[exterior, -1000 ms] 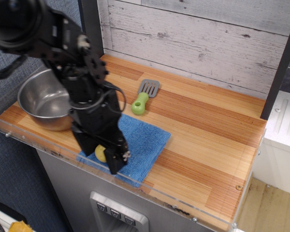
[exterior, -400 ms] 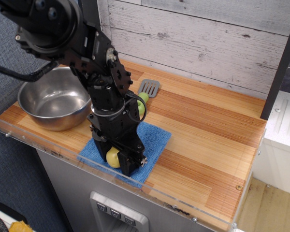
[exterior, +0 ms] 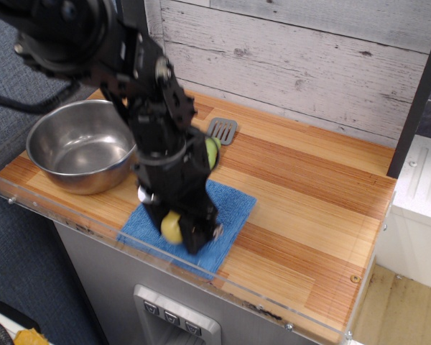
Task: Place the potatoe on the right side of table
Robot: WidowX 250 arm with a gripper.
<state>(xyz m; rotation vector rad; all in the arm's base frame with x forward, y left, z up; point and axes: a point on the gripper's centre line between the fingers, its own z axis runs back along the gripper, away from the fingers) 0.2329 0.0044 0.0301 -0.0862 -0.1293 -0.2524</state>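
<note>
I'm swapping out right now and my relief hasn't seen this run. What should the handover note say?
Gripper: shut on the potatoe, over the blue cloth near the table's front-left edge.
Steel bowl sits far left; the spatula lies behind the arm.
Done: potatoe grasped.
Left: carry it to the right side of the table, set it on the planks, release.

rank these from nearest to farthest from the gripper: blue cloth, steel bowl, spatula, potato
Seen from the one camera view, measured from the gripper:
1. potatoe, held between the jaws.
2. blue cloth, directly beneath the gripper at the front edge.
3. steel bowl to the left and spatula toward the back wall: too close to call.
</note>
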